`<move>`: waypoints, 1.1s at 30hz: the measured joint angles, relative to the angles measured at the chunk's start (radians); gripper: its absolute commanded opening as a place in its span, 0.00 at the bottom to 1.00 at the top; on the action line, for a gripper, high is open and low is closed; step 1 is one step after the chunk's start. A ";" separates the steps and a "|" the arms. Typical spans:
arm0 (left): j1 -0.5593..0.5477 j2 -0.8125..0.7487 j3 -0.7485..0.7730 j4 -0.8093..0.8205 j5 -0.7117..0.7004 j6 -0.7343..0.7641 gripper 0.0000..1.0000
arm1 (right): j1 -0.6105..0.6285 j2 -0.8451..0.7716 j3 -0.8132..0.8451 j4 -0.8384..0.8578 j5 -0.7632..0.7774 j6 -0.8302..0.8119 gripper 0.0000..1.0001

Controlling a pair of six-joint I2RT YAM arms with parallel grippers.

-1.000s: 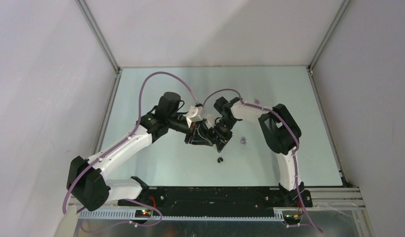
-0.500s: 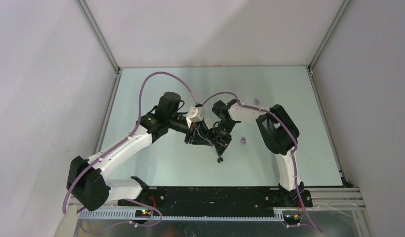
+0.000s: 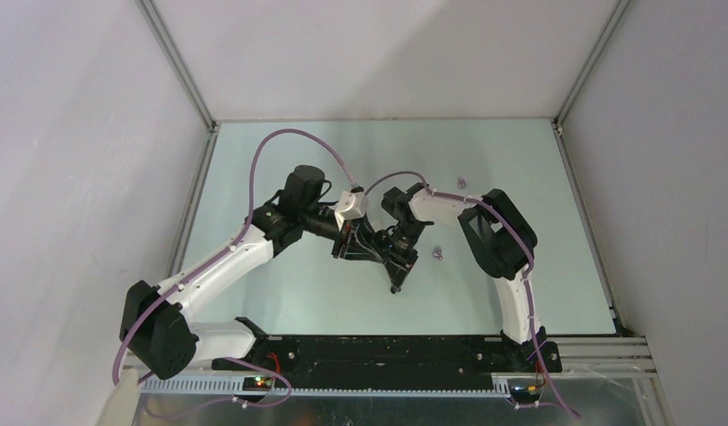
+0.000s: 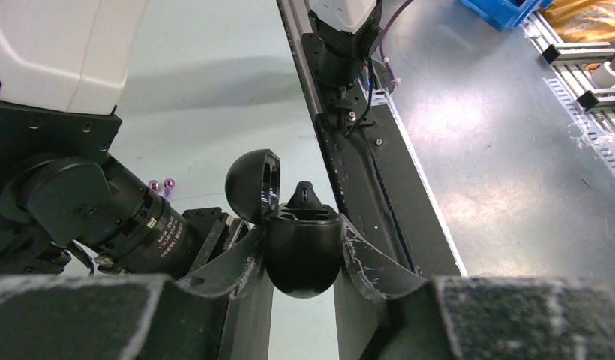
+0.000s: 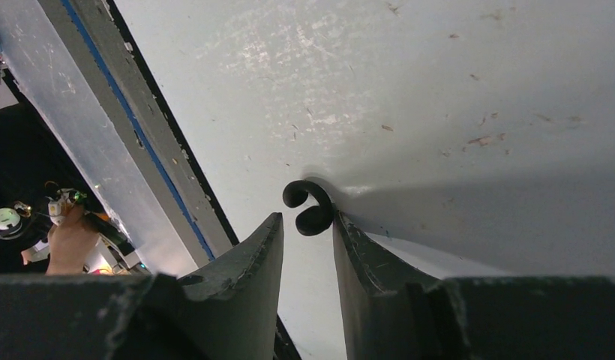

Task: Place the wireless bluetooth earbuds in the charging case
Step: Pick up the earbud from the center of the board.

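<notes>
My left gripper (image 4: 303, 236) is shut on a black oval charging case (image 4: 303, 255) with its lid (image 4: 252, 185) open. One glossy black earbud (image 4: 305, 198) stands in the case. A second black earbud (image 5: 310, 210), hook-shaped, lies on the table between the open fingertips of my right gripper (image 5: 307, 223) and touches the right fingertip (image 5: 342, 225). In the top view the left gripper (image 3: 353, 250) is mid-table, and the right gripper (image 3: 397, 280) points down at the table just in front of it, hiding the black earbud. A small pale purple bud (image 3: 438, 254) lies to the right.
Another small purple item (image 3: 461, 183) lies at the back right of the table. The pale purple piece also shows in the left wrist view (image 4: 160, 185) behind the right arm's wrist. The black base rail (image 3: 378, 351) runs along the near edge.
My right gripper has moved toward the near edge, from beside the case to over the black earbud on the table. The left gripper has held still with the case.
</notes>
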 measured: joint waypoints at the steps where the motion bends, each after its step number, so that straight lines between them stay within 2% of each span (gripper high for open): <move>1: 0.000 0.000 0.000 0.000 0.000 0.000 0.00 | 0.003 0.000 -0.002 -0.001 -0.001 0.002 0.37; 17: 0.000 -0.004 0.000 -0.014 0.000 0.008 0.00 | -0.041 0.015 0.030 0.021 0.002 0.070 0.32; 23: 0.000 -0.004 0.000 -0.014 0.000 0.008 0.00 | -0.031 0.022 0.038 0.024 0.016 0.093 0.28; 33: 0.000 -0.005 0.000 -0.015 0.000 0.008 0.00 | 0.000 0.014 0.016 0.025 0.018 0.090 0.29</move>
